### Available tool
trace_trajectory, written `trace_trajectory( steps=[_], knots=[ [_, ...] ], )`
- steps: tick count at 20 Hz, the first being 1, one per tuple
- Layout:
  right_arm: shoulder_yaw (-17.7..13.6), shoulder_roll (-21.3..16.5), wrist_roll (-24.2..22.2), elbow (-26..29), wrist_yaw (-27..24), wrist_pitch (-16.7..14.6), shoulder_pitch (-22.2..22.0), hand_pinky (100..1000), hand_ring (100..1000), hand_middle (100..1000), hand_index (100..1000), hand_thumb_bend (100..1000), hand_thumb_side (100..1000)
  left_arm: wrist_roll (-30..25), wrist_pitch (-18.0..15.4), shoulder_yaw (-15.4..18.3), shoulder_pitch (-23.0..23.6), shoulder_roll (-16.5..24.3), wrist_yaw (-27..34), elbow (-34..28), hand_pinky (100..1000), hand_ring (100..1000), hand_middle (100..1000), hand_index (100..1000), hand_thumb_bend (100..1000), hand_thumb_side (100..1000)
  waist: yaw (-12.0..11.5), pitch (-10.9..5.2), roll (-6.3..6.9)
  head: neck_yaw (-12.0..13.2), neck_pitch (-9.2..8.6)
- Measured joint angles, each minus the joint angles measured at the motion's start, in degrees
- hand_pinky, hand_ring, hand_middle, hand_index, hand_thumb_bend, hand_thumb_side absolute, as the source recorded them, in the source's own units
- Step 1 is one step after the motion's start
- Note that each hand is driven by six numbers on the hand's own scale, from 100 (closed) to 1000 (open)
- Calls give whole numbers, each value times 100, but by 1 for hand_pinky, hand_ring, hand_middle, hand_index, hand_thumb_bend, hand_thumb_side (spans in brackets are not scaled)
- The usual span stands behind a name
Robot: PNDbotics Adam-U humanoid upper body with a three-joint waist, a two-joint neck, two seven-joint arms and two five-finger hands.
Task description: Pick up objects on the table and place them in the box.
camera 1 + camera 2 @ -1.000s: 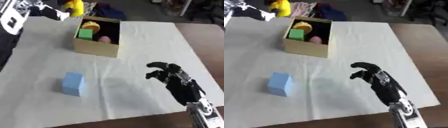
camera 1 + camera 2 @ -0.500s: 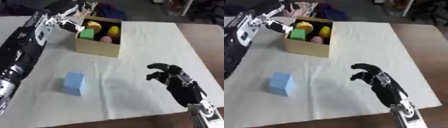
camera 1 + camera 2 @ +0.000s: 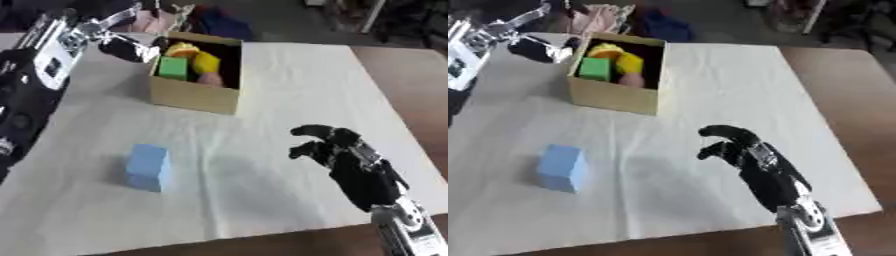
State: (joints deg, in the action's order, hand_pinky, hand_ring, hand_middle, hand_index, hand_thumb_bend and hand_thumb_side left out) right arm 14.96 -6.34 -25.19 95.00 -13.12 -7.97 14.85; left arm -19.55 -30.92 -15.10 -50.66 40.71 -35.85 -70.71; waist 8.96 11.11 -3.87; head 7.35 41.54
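- I see the cardboard box (image 3: 194, 95) open-topped at the far left of the worktop (image 3: 289, 90), on the white cloth.
- Inside it I make out a green block (image 3: 173, 68) at the left, a yellow piece (image 3: 206, 62) beside it, something orange (image 3: 182, 49) behind, and a pinkish thing (image 3: 208, 78) low at the front.
- My left hand (image 3: 131, 49) is just beside the box's left wall, near the rim; whether its fingers are apart or together, I cannot tell.
- The blue block (image 3: 147, 167) stands on the cloth near my left side, well apart from the box and from both hands.
- My right hand (image 3: 346, 159) hovers over the near right of the cloth, fingers curled, holding nothing.
- Bare cloth lies between the blue block and my right hand; the cloth's near edge runs close below both.
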Motion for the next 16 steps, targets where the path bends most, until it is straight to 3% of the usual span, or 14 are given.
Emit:
trace_trajectory(
  steps=[3,7,12,16],
  knots=[
    [-11,-8,9,0,12,-8,6,837,667,806,828,100,956,-749,-91,-215,504,594,616,-815,769,695,734,854,270,397,-16,0,0,-42,-5],
    [-15,-23,33,0,21,-26,31,837,666,805,828,100,954,-1394,79,-516,1174,1186,1028,-1783,766,701,738,857,252,598,0,0,4,-46,-10],
    [-44,-47,60,0,28,-32,31,837,665,805,828,100,952,-1804,488,-894,1505,1270,1180,-2261,773,717,759,867,265,738,15,0,4,-39,-26],
    [-45,-47,70,0,33,-37,32,837,664,805,828,100,953,-1972,657,-1075,1563,1208,1148,-2315,797,744,786,886,367,770,18,0,4,-38,-28]
  ],
)
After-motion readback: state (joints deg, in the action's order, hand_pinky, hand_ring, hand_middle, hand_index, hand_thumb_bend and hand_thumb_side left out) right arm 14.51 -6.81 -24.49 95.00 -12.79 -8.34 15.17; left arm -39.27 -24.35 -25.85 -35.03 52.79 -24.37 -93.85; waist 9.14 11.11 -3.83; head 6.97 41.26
